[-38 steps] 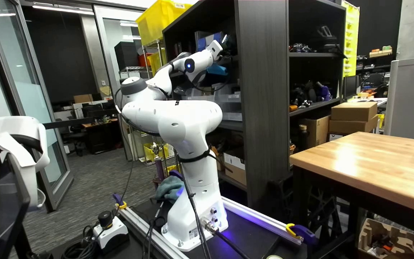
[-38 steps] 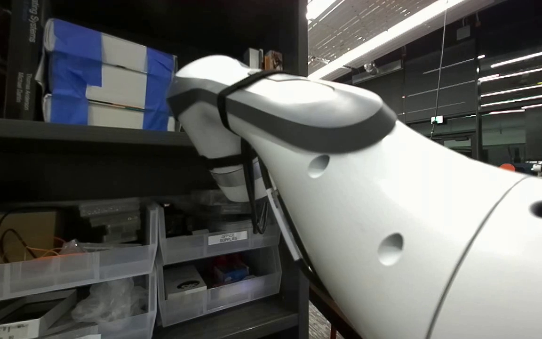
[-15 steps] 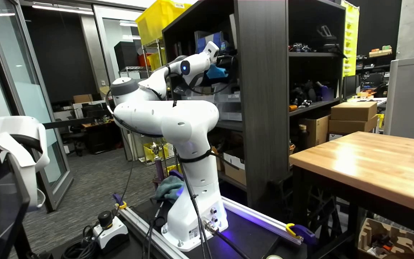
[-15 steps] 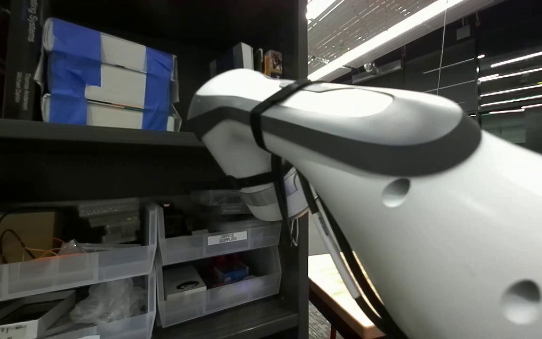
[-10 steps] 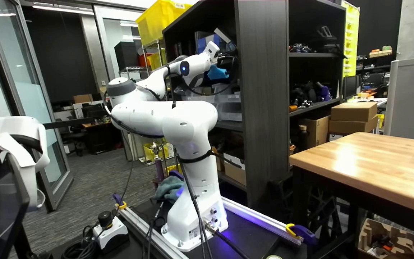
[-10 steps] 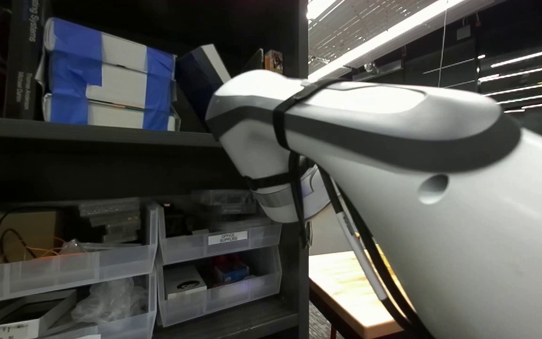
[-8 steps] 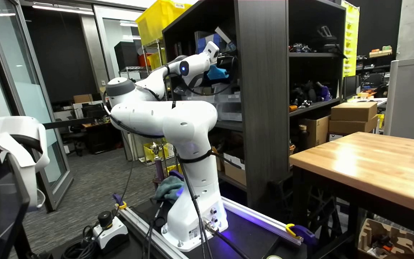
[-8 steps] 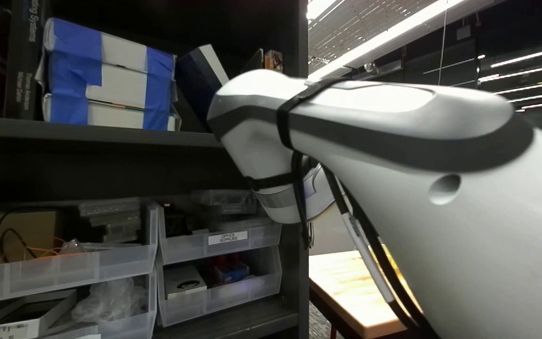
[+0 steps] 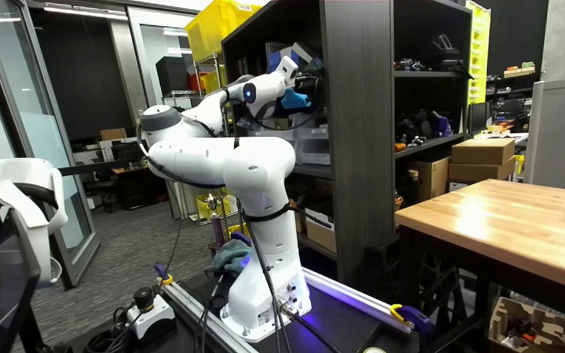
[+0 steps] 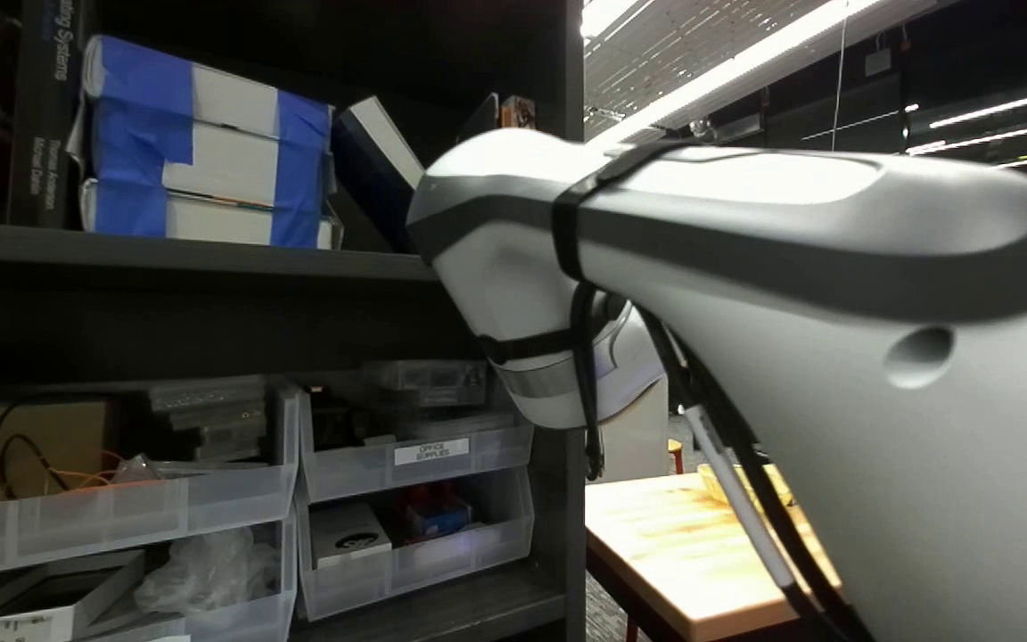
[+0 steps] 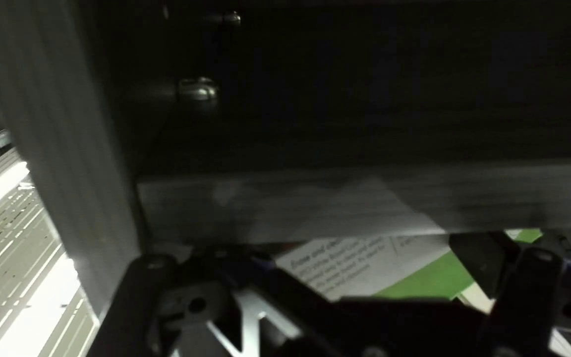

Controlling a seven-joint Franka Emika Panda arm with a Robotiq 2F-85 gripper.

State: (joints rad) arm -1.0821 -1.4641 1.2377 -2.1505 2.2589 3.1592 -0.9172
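Navy and white, the slab-shaped box (image 10: 371, 169) above the black wood-grain shelf (image 10: 166, 248) stood nearly upright a second ago but now slants toward the white stack bound in blue tape (image 10: 228, 152), so it looks to be leaning rather than standing, though the white-and-grey robot arm (image 10: 745, 241) hides part of it and contact with the stack cannot be told. Within the wrist view the black two-fingered claw (image 11: 360, 272) seems to have its fingers apart, a white-and-green printed surface (image 11: 394, 263), perhaps that box, showing between them.
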